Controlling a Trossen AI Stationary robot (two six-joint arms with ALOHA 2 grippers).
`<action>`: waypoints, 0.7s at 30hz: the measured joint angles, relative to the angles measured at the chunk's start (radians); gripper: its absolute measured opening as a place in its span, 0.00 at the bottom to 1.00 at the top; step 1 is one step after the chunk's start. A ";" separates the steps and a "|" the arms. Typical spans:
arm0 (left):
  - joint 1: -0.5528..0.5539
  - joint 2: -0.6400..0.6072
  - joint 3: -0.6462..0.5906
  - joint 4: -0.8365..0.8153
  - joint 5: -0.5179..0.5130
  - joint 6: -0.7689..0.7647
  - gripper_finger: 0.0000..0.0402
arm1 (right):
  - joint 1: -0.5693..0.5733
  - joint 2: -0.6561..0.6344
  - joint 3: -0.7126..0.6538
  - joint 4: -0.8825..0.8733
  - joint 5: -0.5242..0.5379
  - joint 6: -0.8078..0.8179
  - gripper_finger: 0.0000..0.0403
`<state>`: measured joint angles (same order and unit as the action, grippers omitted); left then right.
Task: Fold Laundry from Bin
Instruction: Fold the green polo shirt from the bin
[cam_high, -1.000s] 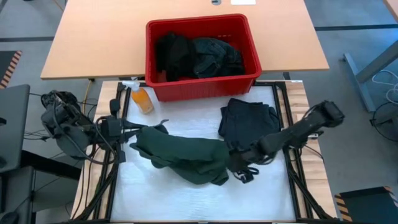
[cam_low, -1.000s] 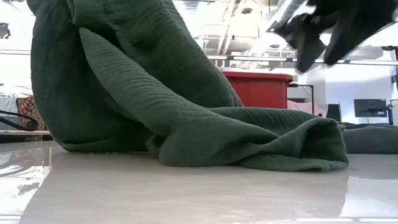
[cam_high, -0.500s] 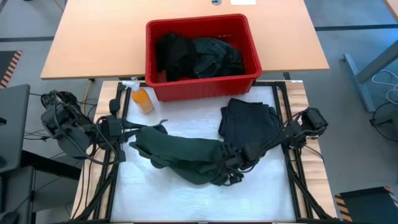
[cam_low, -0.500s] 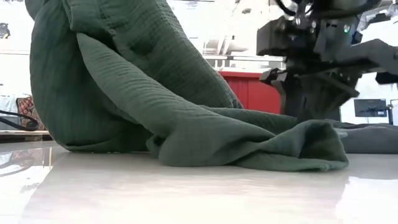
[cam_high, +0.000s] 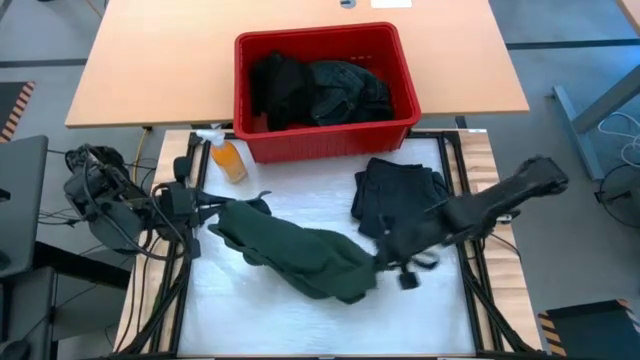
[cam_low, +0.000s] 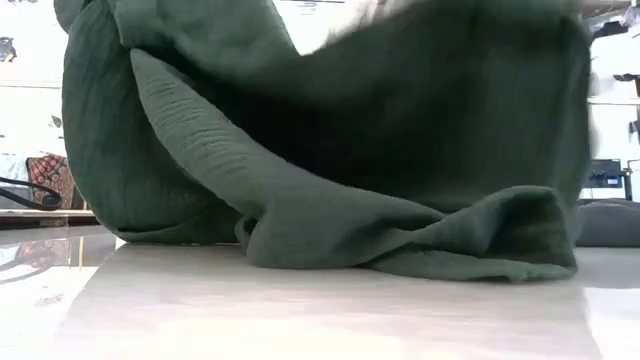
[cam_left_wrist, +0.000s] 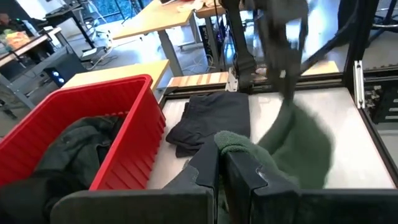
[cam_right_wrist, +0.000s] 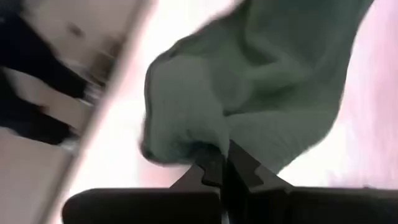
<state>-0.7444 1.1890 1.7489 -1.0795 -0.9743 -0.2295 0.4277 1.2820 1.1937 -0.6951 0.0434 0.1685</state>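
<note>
Since a second ago closed right gripper (cam_high: 385, 262) onto green shirt (cam_high: 300, 255), lifting its 3 o'clock end, left gripper (cam_high: 205, 212) clamping 9 o'clock end, bin (cam_high: 325, 45) at 12 o'clock.

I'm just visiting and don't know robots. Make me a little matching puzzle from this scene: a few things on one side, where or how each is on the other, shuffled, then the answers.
Things:
1. green shirt
2. red bin
3. orange spray bottle
4. folded black garment

Place or state:
A. stands beside the bin's left corner
B. lies flat on the white mat, near the right arm
C. pinched at both ends by the left gripper and the right gripper
D. holds dark clothes

Pairs: 1-C, 2-D, 3-A, 4-B
</note>
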 joint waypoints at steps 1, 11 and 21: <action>0.000 -0.005 0.000 0.000 -0.003 0.000 0.00 | 0.005 -0.043 0.016 -0.016 -0.017 0.003 0.05; 0.000 -0.038 0.000 0.006 -0.085 0.015 0.00 | 0.114 -0.409 0.066 -0.073 0.145 0.033 0.05; 0.000 -0.081 0.000 0.379 0.051 0.347 0.00 | 0.189 -0.513 0.066 0.295 0.142 -0.223 0.05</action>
<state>-0.7444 1.1084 1.7489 -0.7009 -0.9237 0.1177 0.6163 0.7692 1.2594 -0.3997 0.1853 -0.0541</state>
